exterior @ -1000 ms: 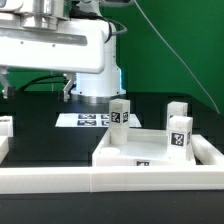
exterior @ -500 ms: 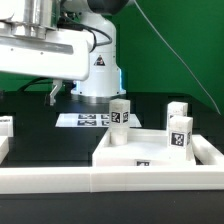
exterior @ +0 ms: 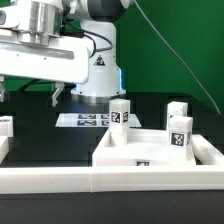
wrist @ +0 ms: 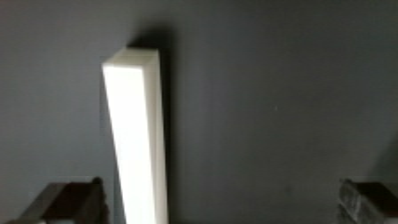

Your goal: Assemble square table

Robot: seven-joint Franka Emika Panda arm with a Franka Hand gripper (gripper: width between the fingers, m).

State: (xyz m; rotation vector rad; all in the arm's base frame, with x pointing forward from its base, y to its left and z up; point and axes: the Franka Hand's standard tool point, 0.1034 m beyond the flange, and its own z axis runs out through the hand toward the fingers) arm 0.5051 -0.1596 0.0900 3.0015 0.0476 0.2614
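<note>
Resting flat on the black table [exterior: 40, 135], the square tabletop [exterior: 150, 150] sits toward four o'clock in the exterior view, its rimmed face up and a small black-and-white tag on its near edge. Three short white legs stand upright on it: one leg [exterior: 120, 122] at the slab's eleven o'clock corner, a second leg [exterior: 177, 113] at its one o'clock corner, and a third leg [exterior: 181, 139] just in front of the second; the two nearer legs show tags. Beyond the slab, around twelve o'clock, the marker board [exterior: 92, 119] lies flat before the robot base [exterior: 98, 72]. A long white rail [exterior: 60, 178] runs along the near side. The gripper [exterior: 28, 93] hangs at ten o'clock, well apart from the slab, its jaws spread wide and holding nothing. The wrist view shows a blurred white bar [wrist: 137, 135] on the dark surface, with both fingertips [wrist: 71, 197] far apart.
</note>
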